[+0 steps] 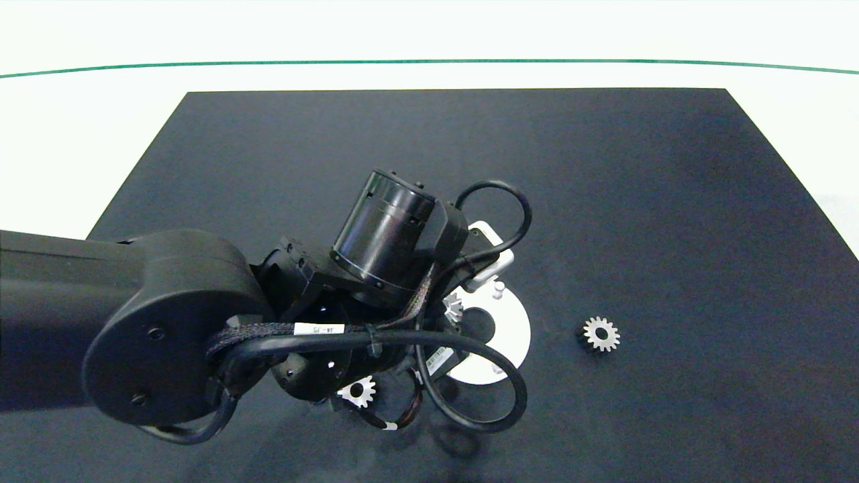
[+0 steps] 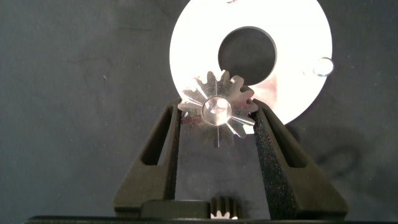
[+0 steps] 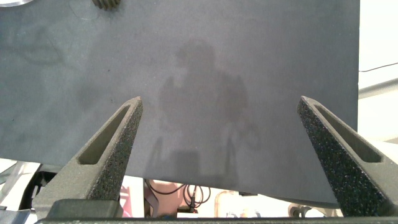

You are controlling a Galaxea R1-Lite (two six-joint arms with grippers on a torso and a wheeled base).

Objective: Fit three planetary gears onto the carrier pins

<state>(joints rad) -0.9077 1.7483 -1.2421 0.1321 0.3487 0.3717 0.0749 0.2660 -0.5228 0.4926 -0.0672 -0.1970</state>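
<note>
Held gear: one of the planetary gears (image 2: 216, 111) sits clamped between the two fingers of the left tool (image 2: 216, 127), its teeth pressed against both pads, directly over the white disc (image 2: 298, 74) beside the large centre hole (image 2: 247, 53).
Peg under it: a bright round shape fills the gear's bore; it may be the top of a carrier pin, but the wrist view does not settle it.
Carrier pins: one white pin (image 1: 498, 289) stands free on the far side of the disc; another (image 1: 497, 368) is partly visible at the near rim.
Loose gears: one (image 1: 600, 333) lies flat on the dark surface (image 1: 671, 201) to the right of the disc, apart from it; one (image 1: 358, 391) lies near the front, under the left arm's cables.
Left arm: comes in from the left and covers the left part of the disc in the head view.
Right tool (image 3: 221, 134): fingers spread wide, nothing between them, hovering over bare mat near the surface's edge.
</note>
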